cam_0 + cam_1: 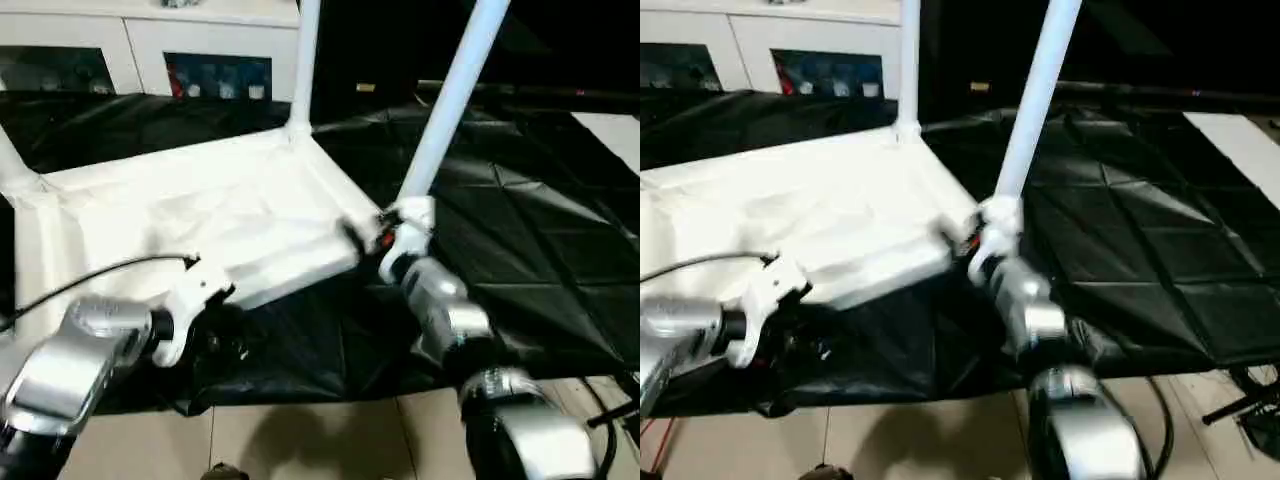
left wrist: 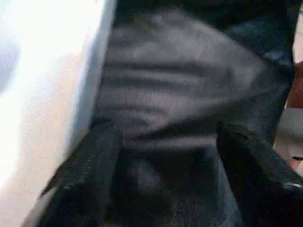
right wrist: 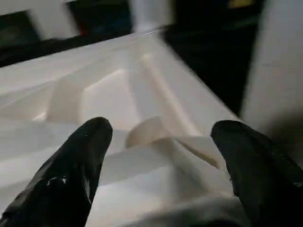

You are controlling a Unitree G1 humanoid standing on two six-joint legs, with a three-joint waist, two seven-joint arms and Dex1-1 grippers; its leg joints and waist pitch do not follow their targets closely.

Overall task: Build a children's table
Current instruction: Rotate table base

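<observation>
The children's table lies upside down on a black mat: its white tabletop shows its ribbed underside. One leg stands in the near right corner socket, another in the far right corner, and a third at the far left. My right gripper is open over the ribs beside the near right leg, touching nothing. My left gripper is open low at the tabletop's near edge, with only the mat between its fingers.
The black mat spreads to the right of the tabletop. A white cabinet with glass doors stands behind. Tiled floor lies at the near edge. A black cable runs over my left forearm.
</observation>
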